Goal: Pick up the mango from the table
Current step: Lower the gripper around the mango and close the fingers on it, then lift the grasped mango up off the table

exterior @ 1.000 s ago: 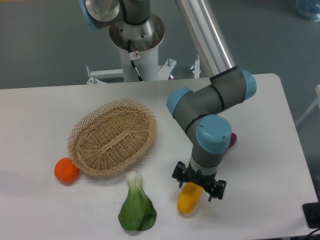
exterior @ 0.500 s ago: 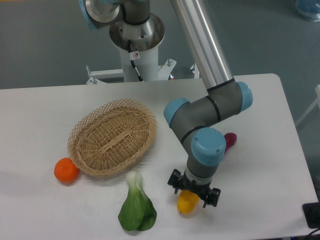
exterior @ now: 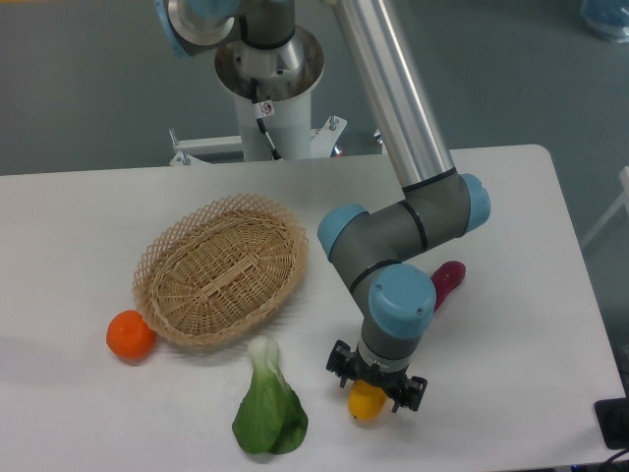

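Your gripper [exterior: 378, 390] has dropped lower over the last sec and slid a bit toward 7 o'clock — a sec ago most of the mango [exterior: 365, 404] showed below the wrist, now only its near tip pokes out under the fingers, at about 5 o'clock from the wicker basket [exterior: 222, 269] on the front part of the table [exterior: 79, 216]. The jaws look spread w/ one finger either side of the fruit, but the wrist covers the contact, so you can't tell if the pads are touching skin yet; my read is they're straddling, not pinching. The mango itself doesn't seem to have budged. That means approach is basically done and the close is next. Watch it — smooth, rounded fruit, could squirt out toward the table edge if the fingers catch it near the tip instead of the belly. The bok choy [exterior: 267, 413] sits just beside at 9 o'clock, pink veg [exterior: 448, 281] at 1 o'clock, orange [exterior: 130, 335] well apart — none in your way.
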### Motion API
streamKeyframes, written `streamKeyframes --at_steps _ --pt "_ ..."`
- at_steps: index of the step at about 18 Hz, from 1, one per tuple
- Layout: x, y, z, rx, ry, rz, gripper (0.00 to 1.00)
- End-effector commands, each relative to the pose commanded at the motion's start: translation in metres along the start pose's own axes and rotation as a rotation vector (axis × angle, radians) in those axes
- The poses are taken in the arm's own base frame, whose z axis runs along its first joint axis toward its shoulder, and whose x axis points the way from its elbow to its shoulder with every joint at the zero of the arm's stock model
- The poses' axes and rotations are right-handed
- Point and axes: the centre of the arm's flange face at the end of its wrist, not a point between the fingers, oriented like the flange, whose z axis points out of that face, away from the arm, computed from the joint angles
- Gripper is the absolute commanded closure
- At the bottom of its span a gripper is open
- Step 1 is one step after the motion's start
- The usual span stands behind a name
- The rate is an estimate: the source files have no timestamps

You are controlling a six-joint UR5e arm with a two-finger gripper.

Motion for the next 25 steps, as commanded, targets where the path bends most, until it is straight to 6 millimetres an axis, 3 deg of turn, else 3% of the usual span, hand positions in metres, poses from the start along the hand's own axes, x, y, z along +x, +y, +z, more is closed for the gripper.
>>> streamKeyframes --at_steps 5,8,19,25 --pt "0.001 0.000 -0.011 0.005 -0.009 -0.005 0.59" --pt "0.004 0.000 -0.031 0.019 -0.022 -0.007 0.67" --pt "-0.016 0.031 -0.082 0.055 -0.069 -0.044 0.66" --pt "-0.021 0.080 -0.123 0.043 -0.086 -0.001 0.64"
